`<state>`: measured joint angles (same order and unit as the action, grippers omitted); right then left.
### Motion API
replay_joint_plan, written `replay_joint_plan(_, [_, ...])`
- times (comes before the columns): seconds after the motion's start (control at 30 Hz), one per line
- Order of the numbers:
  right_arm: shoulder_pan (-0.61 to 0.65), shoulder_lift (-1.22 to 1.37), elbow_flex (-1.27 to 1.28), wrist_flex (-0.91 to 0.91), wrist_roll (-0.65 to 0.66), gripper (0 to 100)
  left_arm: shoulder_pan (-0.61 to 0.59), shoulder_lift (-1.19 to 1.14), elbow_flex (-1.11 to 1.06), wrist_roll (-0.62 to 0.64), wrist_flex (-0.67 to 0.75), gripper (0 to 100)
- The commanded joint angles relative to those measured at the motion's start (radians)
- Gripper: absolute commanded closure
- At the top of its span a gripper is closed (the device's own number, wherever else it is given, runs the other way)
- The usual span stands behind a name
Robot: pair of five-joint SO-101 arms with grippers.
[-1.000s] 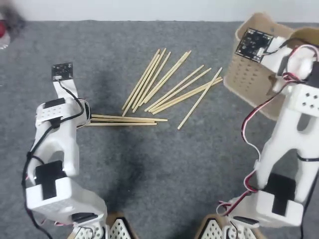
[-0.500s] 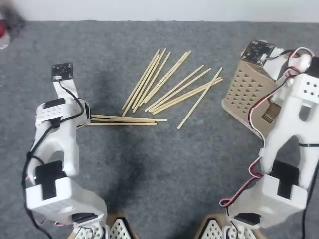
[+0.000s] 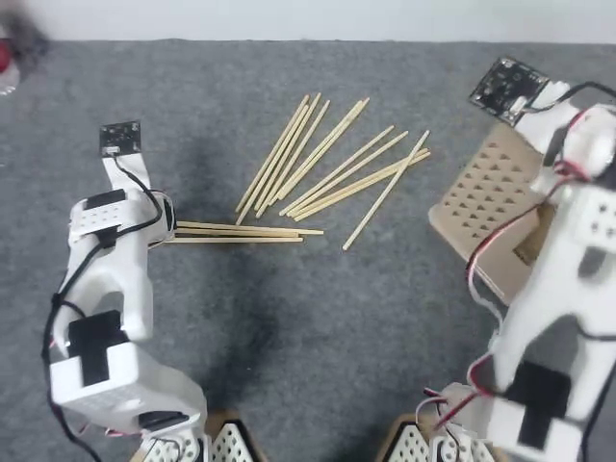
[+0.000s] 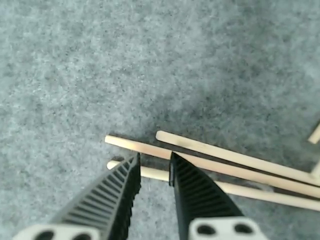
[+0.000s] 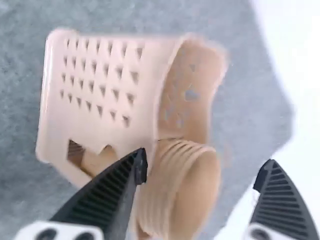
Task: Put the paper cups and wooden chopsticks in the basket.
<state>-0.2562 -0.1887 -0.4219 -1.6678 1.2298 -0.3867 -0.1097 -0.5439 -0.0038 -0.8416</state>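
Note:
Wooden chopsticks [image 3: 327,168] lie fanned out on the grey carpet mid-table, with three more [image 3: 241,231] lying side by side nearer the left arm. My left gripper [image 4: 152,167] hovers low over the ends of those chopsticks [image 4: 220,160], its fingers a narrow gap apart and holding nothing. The tan perforated basket [image 3: 486,202] lies tipped on its side at the right. A stack of paper cups [image 5: 180,195] sticks out of the basket's [image 5: 110,90] mouth. My right gripper [image 5: 202,172] stands wide open with the cups between its fingers.
The carpet's far edge meets a white wall. A blurred red and white object [image 3: 8,58] sits at the far left corner. The arm bases [image 3: 318,443] stand at the near edge, with bare carpet between them.
The right arm has swung and its wrist has moved toward the far right. The basket has tipped from a raised tilt onto its side, lower in the high view. The left arm has kept still.

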Motion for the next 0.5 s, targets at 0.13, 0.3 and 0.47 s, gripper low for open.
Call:
replay_joint_plan(0.13, [0.022,-0.067,0.089,0.021,0.049,65.2,0.0,0.035,0.002,0.009,0.017,90])
replay_joint_plan(0.3, [0.119,-0.065,0.089,0.022,-0.014,65.2,0.0,0.035,0.004,0.009,0.017,90])
replay_joint_plan(0.47, [0.249,-0.015,0.112,0.07,-0.095,65.3,0.0,0.035,0.002,0.009,0.017,90])
